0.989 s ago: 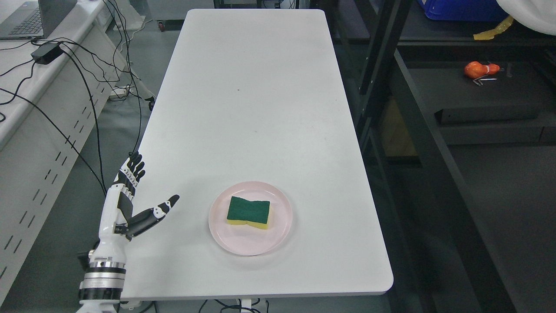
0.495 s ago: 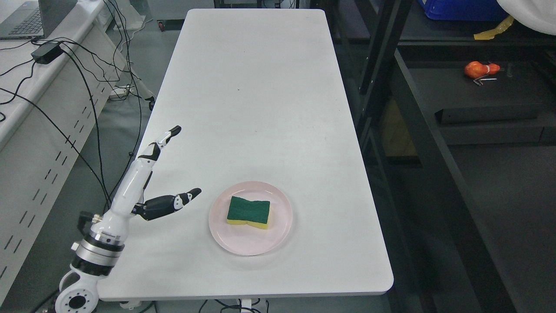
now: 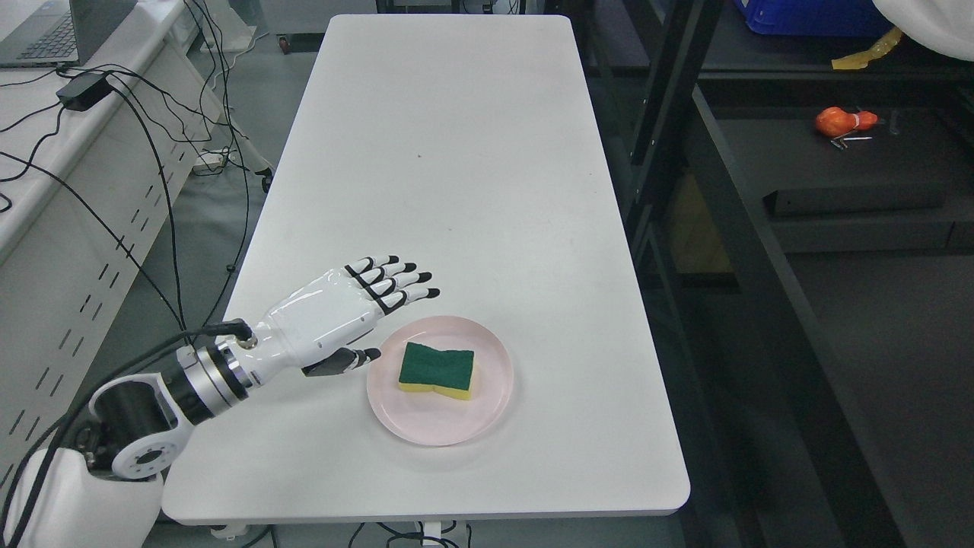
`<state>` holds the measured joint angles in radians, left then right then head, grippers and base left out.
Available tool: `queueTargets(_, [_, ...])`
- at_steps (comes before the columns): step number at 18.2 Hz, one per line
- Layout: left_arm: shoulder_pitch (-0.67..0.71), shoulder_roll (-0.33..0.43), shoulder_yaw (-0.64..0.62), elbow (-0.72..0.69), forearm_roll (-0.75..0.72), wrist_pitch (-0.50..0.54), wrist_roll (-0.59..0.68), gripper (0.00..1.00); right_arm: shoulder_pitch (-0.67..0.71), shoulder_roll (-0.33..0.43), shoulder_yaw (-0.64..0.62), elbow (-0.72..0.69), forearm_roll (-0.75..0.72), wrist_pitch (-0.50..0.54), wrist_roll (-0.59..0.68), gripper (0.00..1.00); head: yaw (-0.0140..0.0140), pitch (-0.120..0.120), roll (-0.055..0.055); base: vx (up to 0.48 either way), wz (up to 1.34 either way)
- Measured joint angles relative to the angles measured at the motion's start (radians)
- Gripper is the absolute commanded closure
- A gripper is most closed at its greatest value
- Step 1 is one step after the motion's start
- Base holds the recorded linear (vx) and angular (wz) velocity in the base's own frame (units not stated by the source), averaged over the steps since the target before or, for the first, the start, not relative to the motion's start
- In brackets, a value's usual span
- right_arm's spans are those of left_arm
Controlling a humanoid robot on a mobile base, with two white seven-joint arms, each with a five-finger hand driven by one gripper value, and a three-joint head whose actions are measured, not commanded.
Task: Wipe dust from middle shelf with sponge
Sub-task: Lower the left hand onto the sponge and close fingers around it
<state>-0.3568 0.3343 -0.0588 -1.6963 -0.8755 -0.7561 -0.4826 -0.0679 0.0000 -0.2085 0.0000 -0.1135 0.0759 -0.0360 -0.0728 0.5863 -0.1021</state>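
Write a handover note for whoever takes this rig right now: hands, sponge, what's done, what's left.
Left hand: open, fingers extended, palm down over the white table, just left of the pink plate; holds nothing.
Right hand: not in view.
Sponge: green side up, lying on the plate, untouched.
Dark shelving stands to the table's right.
Done: the hand is beside the plate, nothing more.
Left: grasp the sponge, carry it to the middle shelf, wipe.

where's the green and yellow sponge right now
In the head view, the green-topped yellow sponge lies on the round pink plate near the white table's front edge, just right of the open left hand.
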Motion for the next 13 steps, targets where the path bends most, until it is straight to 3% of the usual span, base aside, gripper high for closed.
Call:
queueTargets(8, [-0.079,0.041,-0.128,0.019,-0.181,-0.005,-0.036,0.16,0.000,0.000,0.000,0.000,0.000,0.000,0.000,0.00,0.0000,0.000,0.000,0.000,0.00])
queueTargets(13, [-0.096,0.030,-0.200,0.040,-0.238,-0.005,-0.037,0.24,0.000,0.000,0.000,0.000,0.000,0.000,0.000,0.00,0.0000,0.000,0.000,0.000,0.00])
